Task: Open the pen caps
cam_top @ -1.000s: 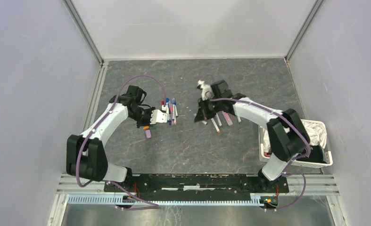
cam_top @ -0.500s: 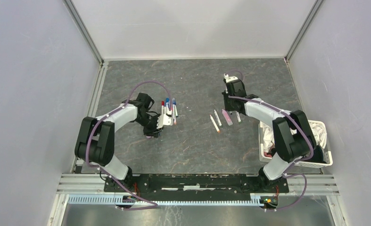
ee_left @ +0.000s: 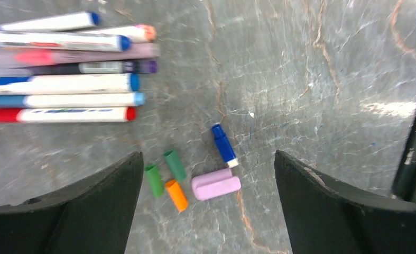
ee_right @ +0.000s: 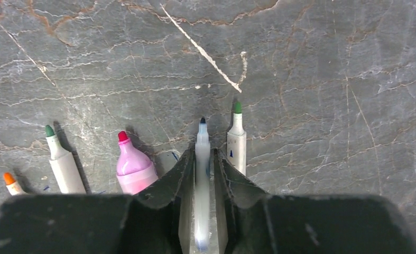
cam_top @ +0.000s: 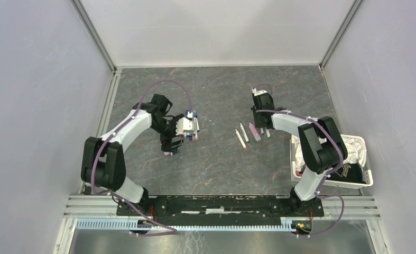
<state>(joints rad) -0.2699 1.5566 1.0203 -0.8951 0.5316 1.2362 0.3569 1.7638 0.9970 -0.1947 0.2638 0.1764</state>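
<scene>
Pen caps [ee_left: 175, 165] lie beneath the downward-pointing left gripper [ee_left: 208, 159] (spread wide); right gripper [ee_right: 203, 154] flanks a pen [ee_right: 202, 138], grip unclear.

Left of the right gripper [ee_right: 203, 153], the orange-tipped pen [ee_right: 10, 182] and pink pen [ee_right: 134, 169] lose their barrels behind its black body; the dark-tipped pen [ee_right: 202, 174] between its jaws blurs toward the bottom edge

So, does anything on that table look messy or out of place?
Nothing looks broken or spilled. A handful of loose caps lie scattered at odd angles beside the neat row of capped pens, and farther right the uncapped pens lie with bare tips exposed. Untidy, but it fits caps being pulled off.
</scene>
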